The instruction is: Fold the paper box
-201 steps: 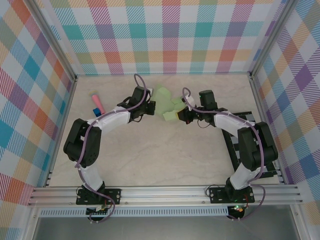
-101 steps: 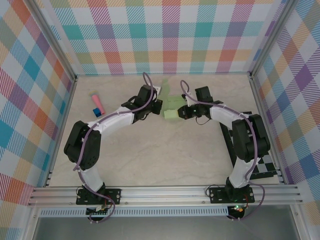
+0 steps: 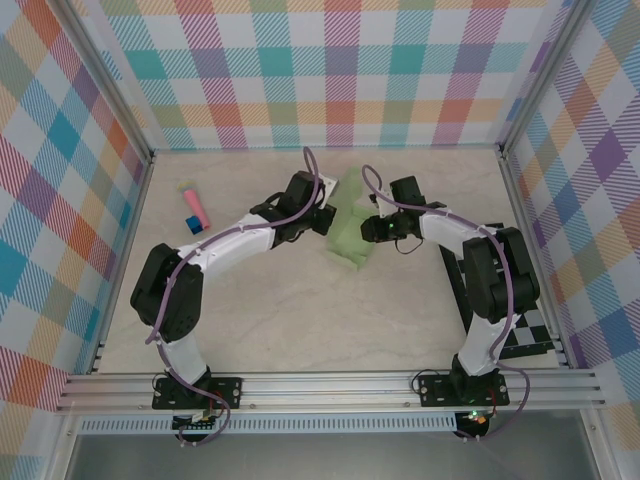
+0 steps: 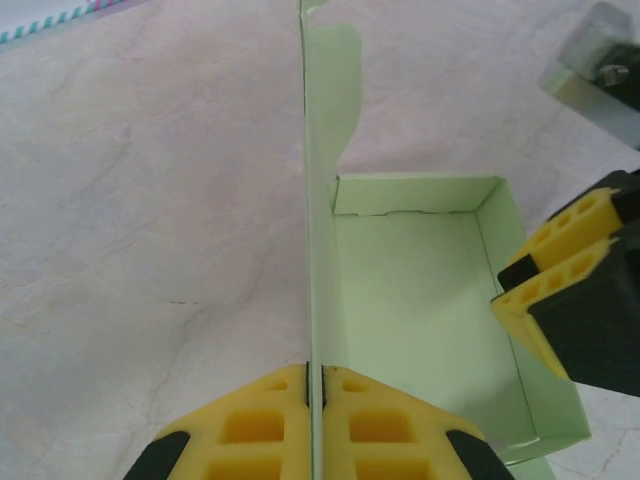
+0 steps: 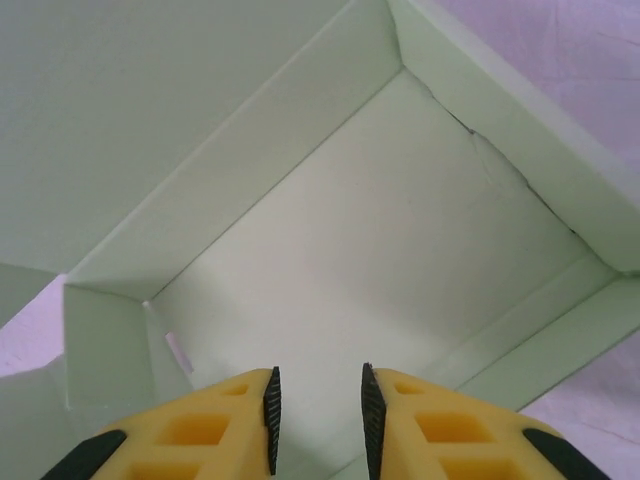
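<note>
My left hand [image 4: 315,378] pinches the tall side flap of the paper box [image 3: 350,238] near the back of the worktop [image 3: 290,320], holding it upright, I judge, for folding. My right hand [image 5: 318,400], fingers slightly parted and empty, hovers over the open tray, likely to steady it.

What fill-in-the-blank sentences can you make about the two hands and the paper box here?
1. The left hand is ___ on a thin upright panel of the paper box.
2. The right hand, over the box's inside, has nothing between its ___.
3. The box's card is pale ___.
4. The pink-and-blue stick lies on the ___ arm's side of the table.
Missing words: shut; fingers; green; left.
</note>
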`<action>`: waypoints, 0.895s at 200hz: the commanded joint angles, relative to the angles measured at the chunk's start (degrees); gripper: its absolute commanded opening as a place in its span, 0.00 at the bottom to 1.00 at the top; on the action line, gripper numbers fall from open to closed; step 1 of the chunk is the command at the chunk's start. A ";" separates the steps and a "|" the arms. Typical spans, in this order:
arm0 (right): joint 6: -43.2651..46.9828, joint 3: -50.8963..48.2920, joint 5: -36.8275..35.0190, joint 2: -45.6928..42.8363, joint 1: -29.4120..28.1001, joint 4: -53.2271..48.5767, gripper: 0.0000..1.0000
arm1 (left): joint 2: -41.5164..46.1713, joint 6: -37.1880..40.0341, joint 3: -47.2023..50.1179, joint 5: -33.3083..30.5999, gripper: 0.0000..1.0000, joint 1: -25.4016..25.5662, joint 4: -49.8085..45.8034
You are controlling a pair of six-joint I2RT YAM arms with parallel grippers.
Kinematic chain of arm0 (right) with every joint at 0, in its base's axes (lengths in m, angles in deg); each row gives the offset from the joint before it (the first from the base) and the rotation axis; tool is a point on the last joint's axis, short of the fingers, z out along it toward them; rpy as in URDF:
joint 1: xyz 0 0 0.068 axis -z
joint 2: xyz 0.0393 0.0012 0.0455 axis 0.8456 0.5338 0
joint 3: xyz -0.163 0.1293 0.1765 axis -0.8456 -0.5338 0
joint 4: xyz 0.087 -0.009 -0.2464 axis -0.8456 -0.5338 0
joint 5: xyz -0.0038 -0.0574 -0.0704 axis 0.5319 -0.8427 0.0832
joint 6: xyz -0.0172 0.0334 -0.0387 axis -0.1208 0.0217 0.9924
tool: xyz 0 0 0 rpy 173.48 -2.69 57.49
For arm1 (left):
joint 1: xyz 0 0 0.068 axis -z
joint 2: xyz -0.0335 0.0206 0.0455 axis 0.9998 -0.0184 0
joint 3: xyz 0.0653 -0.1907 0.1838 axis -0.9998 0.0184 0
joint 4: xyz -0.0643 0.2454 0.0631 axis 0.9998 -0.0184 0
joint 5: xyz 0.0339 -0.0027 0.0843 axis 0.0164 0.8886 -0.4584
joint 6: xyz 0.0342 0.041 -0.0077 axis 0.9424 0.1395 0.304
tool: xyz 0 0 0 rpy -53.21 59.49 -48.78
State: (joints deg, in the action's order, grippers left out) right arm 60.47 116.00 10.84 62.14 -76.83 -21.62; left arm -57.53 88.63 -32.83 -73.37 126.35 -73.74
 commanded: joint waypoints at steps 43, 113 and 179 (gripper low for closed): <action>14.32 -5.55 3.51 -13.79 -0.07 4.66 0.34 | -1.83 2.88 -2.54 -2.28 0.00 0.91 -3.37; 68.67 -25.36 8.82 -38.69 -11.17 5.93 0.62 | -6.69 -2.35 -15.01 -2.70 0.00 0.38 -18.90; 86.43 -30.47 -16.97 -30.36 -23.74 22.82 0.72 | -10.50 -13.60 -26.60 -2.74 0.00 0.25 -32.34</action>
State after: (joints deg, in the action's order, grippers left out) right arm 135.37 87.37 5.48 28.00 -99.89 -10.10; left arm -67.10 80.50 -56.23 -75.62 126.68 -98.17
